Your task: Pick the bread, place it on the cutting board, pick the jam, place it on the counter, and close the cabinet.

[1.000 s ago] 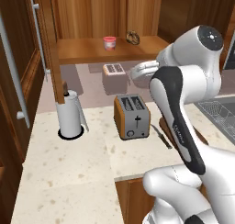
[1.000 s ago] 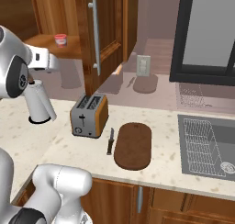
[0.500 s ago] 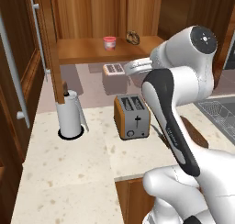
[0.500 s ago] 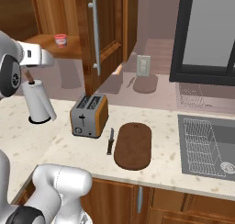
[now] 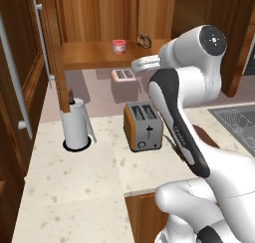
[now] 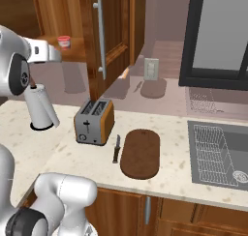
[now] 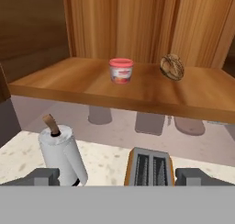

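From my remote seat, the arm's two-finger gripper (image 7: 117, 176) hung released, jaws wide, above the orange-sided toaster (image 7: 149, 168). The small red jam jar (image 7: 121, 70) and dark-brown knotted bread (image 7: 172, 66) stood apart, bread to the right, on the warm-brown wooden cabinet's shelf (image 7: 92, 87). The dark oval cutting board (image 6: 140, 153) lay bare on the speckled beige counter (image 6: 167, 174), right of the toaster.

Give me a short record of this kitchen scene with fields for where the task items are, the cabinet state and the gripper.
bread: on the cabinet shelf, right of the jam in the hand view
jam: upright on the same shelf, apart from the bread
cutting board: flat on the counter, nothing on it
cabinet: door open
gripper: open, holding nothing, short of the shelf
toaster: left of the board
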Tool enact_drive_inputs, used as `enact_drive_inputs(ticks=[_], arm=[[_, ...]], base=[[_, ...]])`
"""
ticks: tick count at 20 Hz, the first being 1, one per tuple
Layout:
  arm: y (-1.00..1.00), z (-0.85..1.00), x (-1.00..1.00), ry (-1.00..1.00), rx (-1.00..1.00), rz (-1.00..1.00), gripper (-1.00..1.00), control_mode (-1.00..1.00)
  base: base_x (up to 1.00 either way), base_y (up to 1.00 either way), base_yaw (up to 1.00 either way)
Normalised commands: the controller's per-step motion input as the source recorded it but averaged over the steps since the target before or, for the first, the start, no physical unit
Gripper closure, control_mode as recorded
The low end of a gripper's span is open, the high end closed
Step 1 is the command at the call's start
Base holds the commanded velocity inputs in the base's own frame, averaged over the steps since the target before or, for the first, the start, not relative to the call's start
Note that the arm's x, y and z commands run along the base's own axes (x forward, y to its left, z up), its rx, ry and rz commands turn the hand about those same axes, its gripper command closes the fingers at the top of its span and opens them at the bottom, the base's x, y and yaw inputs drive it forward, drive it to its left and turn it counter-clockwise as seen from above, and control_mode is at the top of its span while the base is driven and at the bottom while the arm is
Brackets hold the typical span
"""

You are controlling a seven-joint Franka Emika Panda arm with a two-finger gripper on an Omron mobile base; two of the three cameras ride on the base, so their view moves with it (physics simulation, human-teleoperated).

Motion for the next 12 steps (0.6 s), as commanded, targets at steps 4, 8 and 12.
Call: enact_drive_inputs(ticks=[4, 8, 12], arm=[[0.04, 0.33, 0.25, 0.00, 0.00, 0.00, -1.00, -1.00], [0.08, 0.18, 0.21, 0.00, 0.00, 0.00, -1.00, -1.00], [0.05, 0.03, 0.13, 0.00, 0.00, 0.00, -1.00, -1.00]], base=[[0.00, 0.00, 0.00], [0.00, 0.00, 0.00], [0.00, 0.00, 0.00]])
